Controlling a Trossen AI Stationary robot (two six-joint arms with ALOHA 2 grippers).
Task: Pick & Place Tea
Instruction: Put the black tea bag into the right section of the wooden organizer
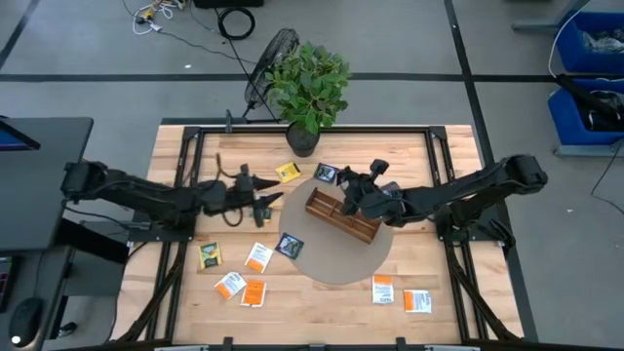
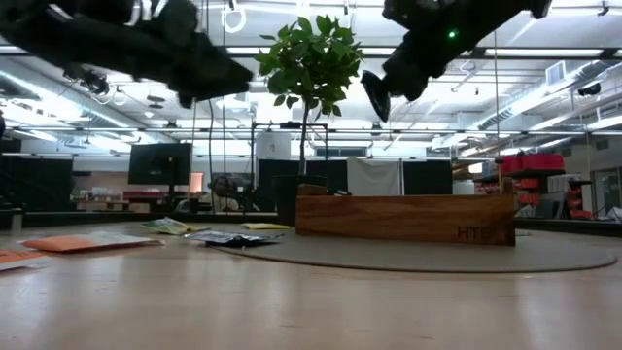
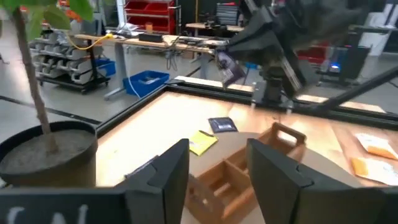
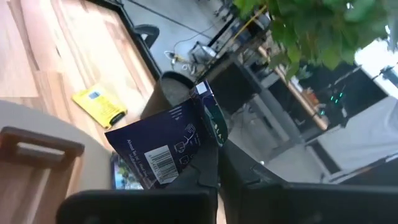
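The right hand [image 4: 214,168] was clamped on a dark blue tea packet [image 4: 168,149] with white print and a barcode, held on edge above the wooden box [image 1: 341,216], its long axis tilted upward. The left hand [image 3: 217,180] hung beside the box, fingers apart, empty.

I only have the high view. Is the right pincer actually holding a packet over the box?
Observer: Yes. The right wrist view shows the right pincer shut on a blue packet.
Operator: How close is it to the box?
Observer: In the low view it hangs well above the box, not touching it.
Operator: And the left pincer?
Observer: Its wrist view shows the left pincer open and empty.
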